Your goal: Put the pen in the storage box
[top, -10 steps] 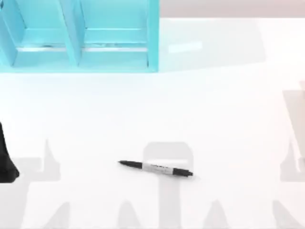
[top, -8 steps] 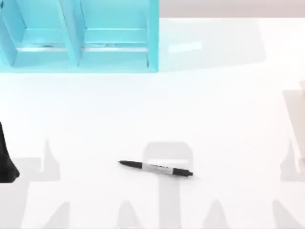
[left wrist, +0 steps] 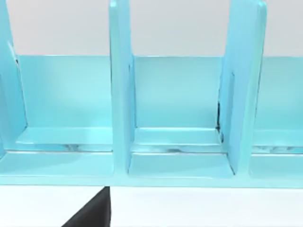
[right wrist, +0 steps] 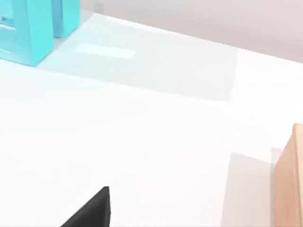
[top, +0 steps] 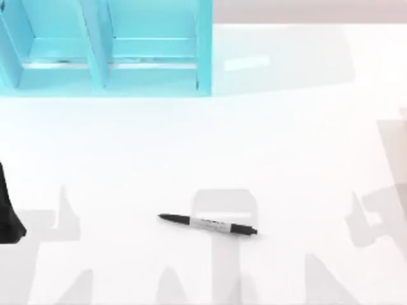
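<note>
The pen [top: 208, 224], black with a light grey band, lies flat on the white table near the front middle, its pointed tip toward the left. The storage box [top: 203, 44] is a turquoise open rack with upright dividers at the back left; the left wrist view looks straight into its compartments [left wrist: 120, 94], and its corner shows in the right wrist view [right wrist: 33, 28]. My left gripper [top: 9, 216] is a dark shape at the table's left edge, well left of the pen. A black part of my right gripper [right wrist: 92, 210] hangs over bare table.
A tan wooden block [right wrist: 289, 175] stands at the table's right edge. Grey shadows of the arms fall across the front of the table [top: 286, 159]. Open white surface lies between the pen and the box.
The shadows at the table's front right have shifted leftward. The pen, the box and the left arm have not moved.
</note>
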Tool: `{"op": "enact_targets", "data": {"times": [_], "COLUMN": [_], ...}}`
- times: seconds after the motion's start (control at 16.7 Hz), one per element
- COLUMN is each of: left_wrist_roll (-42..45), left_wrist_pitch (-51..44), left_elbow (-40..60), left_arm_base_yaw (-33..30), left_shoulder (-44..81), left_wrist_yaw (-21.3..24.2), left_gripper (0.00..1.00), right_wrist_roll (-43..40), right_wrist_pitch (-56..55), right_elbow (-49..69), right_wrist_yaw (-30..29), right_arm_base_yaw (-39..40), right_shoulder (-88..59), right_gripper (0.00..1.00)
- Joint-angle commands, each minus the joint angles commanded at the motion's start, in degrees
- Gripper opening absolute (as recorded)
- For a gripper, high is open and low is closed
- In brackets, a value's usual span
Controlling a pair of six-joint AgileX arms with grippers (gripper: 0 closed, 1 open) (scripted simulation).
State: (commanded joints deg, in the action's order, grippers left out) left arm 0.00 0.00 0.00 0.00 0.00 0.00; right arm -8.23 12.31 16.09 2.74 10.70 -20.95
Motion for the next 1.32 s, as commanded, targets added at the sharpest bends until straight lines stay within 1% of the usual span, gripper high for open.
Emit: {"op": "enact_targets", "data": {"times": [0.36,0.72,1.02,1.32], "left_wrist_roll": [0.0,0.0,0.0,0.0], "left_wrist_pitch": [0.0,0.0,0.0,0.0], "left_elbow": [0.0,0.0,0.0,0.0], "left_arm_base_yaw": [0.0,0.0,0.0,0.0], "left_shoulder": [0.0,0.0,0.0,0.0], "left_wrist_yaw": [0.0,0.0,0.0,0.0], "left_gripper": [1.0,1.0,1.0,1.0], "right_wrist_roll": [-10.18,-17.93,-20.86,-21.21], "right_wrist_pitch": [18.43,38.05,50.79,58.55], "right_elbow": [25.0,51.94,71.86,87.1], "right_wrist_yaw": [1.95,1.73,-0.09,-2.64], "right_arm_base_yaw": [13.93,26.34,33.02,36.27], "right_shoulder": [-36.3,-70.9,-91.22,-103.41], "right_gripper": [1.0,1.0,1.0,1.0]}}
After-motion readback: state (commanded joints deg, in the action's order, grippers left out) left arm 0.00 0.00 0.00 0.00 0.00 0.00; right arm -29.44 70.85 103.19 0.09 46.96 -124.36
